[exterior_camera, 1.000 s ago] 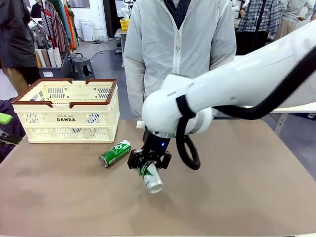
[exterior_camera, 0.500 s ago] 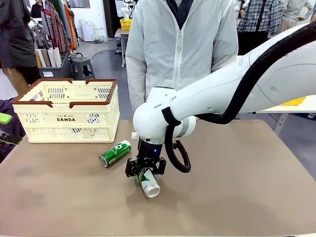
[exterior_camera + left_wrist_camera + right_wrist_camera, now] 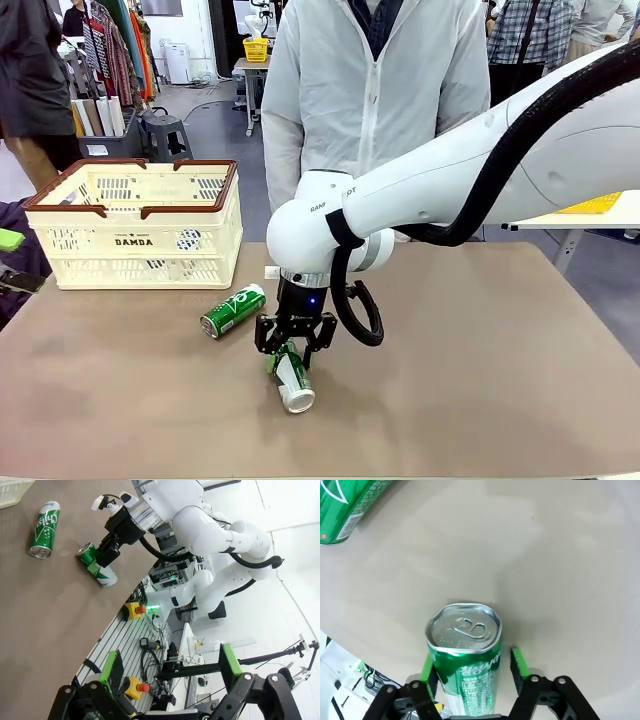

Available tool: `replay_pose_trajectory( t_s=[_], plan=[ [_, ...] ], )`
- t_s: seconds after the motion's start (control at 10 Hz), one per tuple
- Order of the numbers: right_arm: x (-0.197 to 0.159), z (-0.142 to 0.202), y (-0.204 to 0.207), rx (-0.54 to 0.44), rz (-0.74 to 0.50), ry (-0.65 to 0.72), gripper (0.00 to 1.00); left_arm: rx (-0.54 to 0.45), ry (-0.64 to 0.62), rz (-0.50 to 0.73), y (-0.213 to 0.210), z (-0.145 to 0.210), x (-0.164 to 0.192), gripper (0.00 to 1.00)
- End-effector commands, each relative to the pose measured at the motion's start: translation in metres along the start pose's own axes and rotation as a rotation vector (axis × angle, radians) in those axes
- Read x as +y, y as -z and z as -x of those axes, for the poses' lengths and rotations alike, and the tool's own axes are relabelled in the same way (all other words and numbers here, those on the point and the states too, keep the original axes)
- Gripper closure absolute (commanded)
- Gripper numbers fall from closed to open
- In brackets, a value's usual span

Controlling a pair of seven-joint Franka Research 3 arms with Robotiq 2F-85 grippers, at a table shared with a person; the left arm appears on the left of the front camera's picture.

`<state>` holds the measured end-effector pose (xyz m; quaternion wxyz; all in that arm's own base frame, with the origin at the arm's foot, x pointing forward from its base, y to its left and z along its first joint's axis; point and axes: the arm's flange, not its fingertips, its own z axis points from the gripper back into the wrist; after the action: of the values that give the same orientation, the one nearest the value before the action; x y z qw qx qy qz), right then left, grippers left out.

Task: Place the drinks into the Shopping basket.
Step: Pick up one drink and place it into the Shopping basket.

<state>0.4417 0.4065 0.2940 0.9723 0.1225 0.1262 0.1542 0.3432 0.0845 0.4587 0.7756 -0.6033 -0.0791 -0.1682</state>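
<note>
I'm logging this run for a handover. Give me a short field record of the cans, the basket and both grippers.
right gripper: open, jaws either side of the near green can
near green can: lying on the table
second green can: lying on the table, nearer the Shopping basket
Shopping basket: upright, table's far left
left gripper: open, empty

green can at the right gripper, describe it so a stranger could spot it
On the brown table, near the cream Shopping basket, two green cans lie. This can is the one nearer the robot, between the right gripper's open fingers, its silver end dented; the other can lies free, closer to the basket.
</note>
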Motion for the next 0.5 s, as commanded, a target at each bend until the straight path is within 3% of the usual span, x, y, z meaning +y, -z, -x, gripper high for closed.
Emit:
replay_pose_trajectory(
  t_s=[0.0,0.4],
  plan=[
    [0.0026,-0.0027,-0.0051,-0.004,0.032,0.031,0.0,0.006,-0.008,0.001,-0.0012,0.0021,-0.0031,0.0],
    [0.0009,-0.0004,-0.0067,-0.001,0.031,0.034,0.0,0.006,-0.008,0.001,-0.0012,0.0021,-0.0031,0.0]
  ],
)
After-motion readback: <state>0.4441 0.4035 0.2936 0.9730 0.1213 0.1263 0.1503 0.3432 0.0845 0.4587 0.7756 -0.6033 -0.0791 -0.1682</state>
